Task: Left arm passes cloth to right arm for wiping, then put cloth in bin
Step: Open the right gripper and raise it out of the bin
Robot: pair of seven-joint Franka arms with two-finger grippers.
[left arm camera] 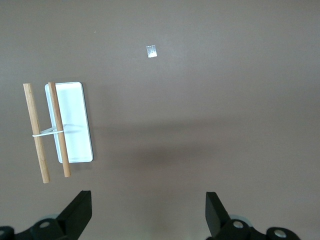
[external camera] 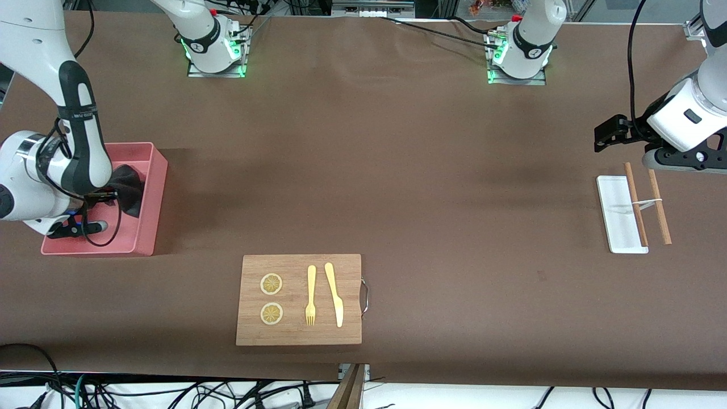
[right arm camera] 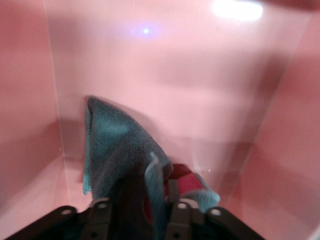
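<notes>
On the desk (external camera: 431, 170) there are one pink bin (external camera: 149, 227), one dark cloth (external camera: 129, 187), one wooden board (external camera: 298, 329), two lemon slices (external camera: 271, 284), one yellow fork (external camera: 310, 295), one yellow knife (external camera: 334, 293), one white tray (external camera: 616, 216) and two wooden sticks (external camera: 660, 216).

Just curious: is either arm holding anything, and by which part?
The right gripper, over the bin, has the cloth between its fingers by one edge. The left gripper holds nothing.

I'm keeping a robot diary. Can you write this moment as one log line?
stage: dropping cloth in bin | right tool: over bin, cloth between fingers, blurred | left tool: open, waiting above table near white tray
</notes>
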